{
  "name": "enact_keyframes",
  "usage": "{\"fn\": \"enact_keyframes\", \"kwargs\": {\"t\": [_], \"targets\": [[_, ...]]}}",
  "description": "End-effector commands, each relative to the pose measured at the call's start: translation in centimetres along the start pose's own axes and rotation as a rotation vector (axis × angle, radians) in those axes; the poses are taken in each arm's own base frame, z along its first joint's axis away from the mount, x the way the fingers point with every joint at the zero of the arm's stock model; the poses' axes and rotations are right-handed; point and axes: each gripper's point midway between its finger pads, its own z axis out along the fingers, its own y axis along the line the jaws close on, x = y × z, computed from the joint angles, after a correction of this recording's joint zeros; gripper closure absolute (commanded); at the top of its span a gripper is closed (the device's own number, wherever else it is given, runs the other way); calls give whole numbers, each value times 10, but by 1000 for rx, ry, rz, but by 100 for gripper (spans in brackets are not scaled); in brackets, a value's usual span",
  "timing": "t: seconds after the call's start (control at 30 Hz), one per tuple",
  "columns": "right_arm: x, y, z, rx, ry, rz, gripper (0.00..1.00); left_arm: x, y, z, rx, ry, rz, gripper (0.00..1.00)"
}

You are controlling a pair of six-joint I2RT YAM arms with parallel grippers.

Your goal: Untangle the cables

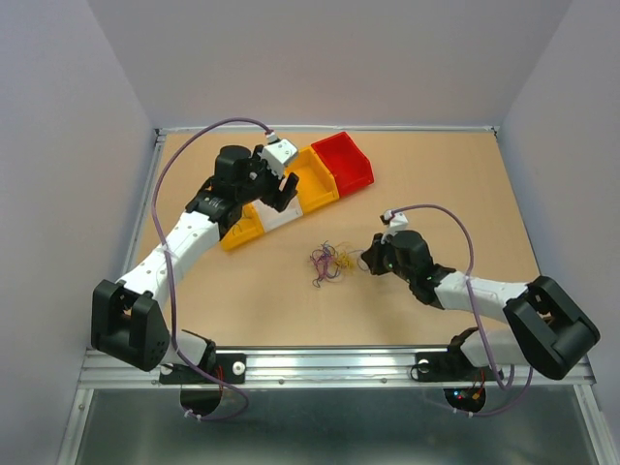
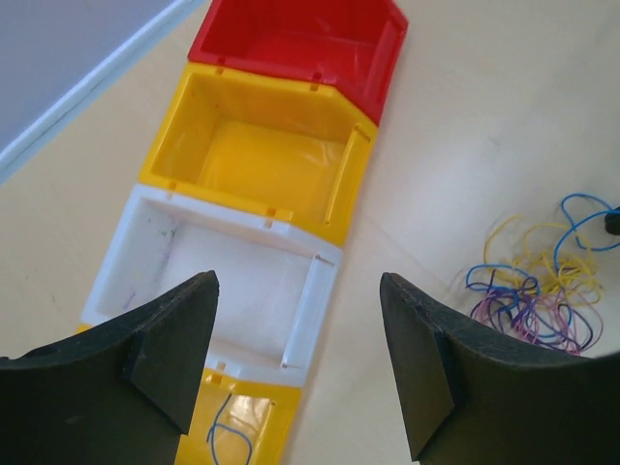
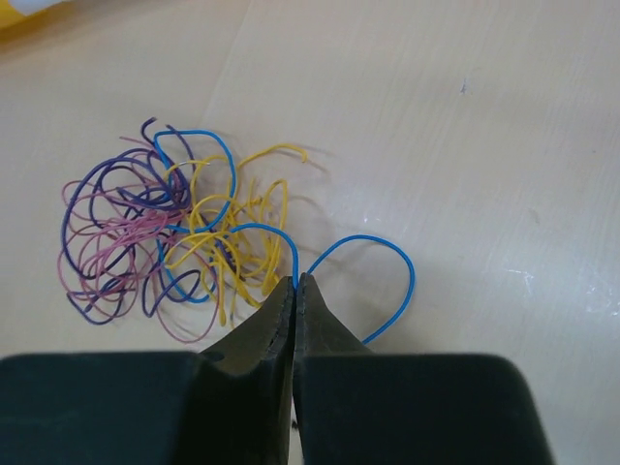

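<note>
The cables (image 1: 327, 262) lie as a small clump of thin yellow, blue, pink and purple wires on the table's middle; the clump also shows in the right wrist view (image 3: 174, 232) and the left wrist view (image 2: 538, 291). My right gripper (image 3: 294, 281) is shut on a blue wire (image 3: 383, 252) at the clump's right edge; it also shows from above (image 1: 371, 258). My left gripper (image 2: 295, 358) is open and empty above the white bin (image 2: 218, 281), seen from above at the bins (image 1: 279, 189). A blue wire (image 2: 228, 436) lies in the near yellow bin.
A row of bins runs diagonally at the back: red bin (image 1: 344, 160), yellow bin (image 1: 315, 184), white bin (image 1: 281, 215), yellow bin (image 1: 244, 229). The table's raised edge (image 1: 150, 194) runs along the left.
</note>
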Motion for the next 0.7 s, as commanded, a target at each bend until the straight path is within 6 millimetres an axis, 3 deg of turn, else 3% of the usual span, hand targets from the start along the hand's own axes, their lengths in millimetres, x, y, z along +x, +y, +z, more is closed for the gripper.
{"fn": "enact_keyframes", "kwargs": {"t": [0.0, 0.1, 0.2, 0.33, 0.53, 0.67], "targets": [[-62, 46, -13, -171, -136, -25, 99, -67, -27, -5, 126, -261, 73, 21], [-96, 72, -34, -282, -211, -53, 99, -76, -51, -2, 219, -332, 91, 21], [-142, 103, -74, -415, -338, -79, 99, -90, -70, -4, 295, -445, 101, 21], [-177, 133, -107, -542, -419, -116, 99, -89, -103, -9, 438, -507, 86, 21], [-207, 158, -130, -643, -468, -150, 99, -81, -136, -22, 570, -588, 42, 21], [-234, 165, -147, -648, -539, -164, 99, -69, -144, -23, 594, -598, 43, 21]]}}
